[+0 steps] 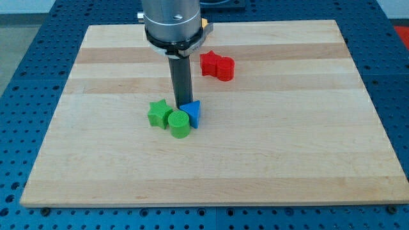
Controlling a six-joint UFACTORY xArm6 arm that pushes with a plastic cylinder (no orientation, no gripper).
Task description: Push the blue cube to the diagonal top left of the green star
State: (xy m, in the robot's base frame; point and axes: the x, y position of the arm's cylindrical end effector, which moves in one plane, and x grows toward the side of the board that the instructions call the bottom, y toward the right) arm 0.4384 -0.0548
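The green star (157,113) lies a little left of the board's middle. A green cylinder (179,124) touches its lower right side. A blue block (192,113), which looks like a triangular wedge here, touches the cylinder's right side. My tip (182,104) is just above the blue block's top left corner, between the star and the blue block, touching or nearly touching them. No blue cube can be made out apart from this wedge-like block.
Two red blocks (217,66), a star and a round one touching it, lie toward the view's top, right of the rod. A yellow block (203,24) is mostly hidden behind the arm's body at the top edge. The wooden board (307,160) rests on a blue perforated table.
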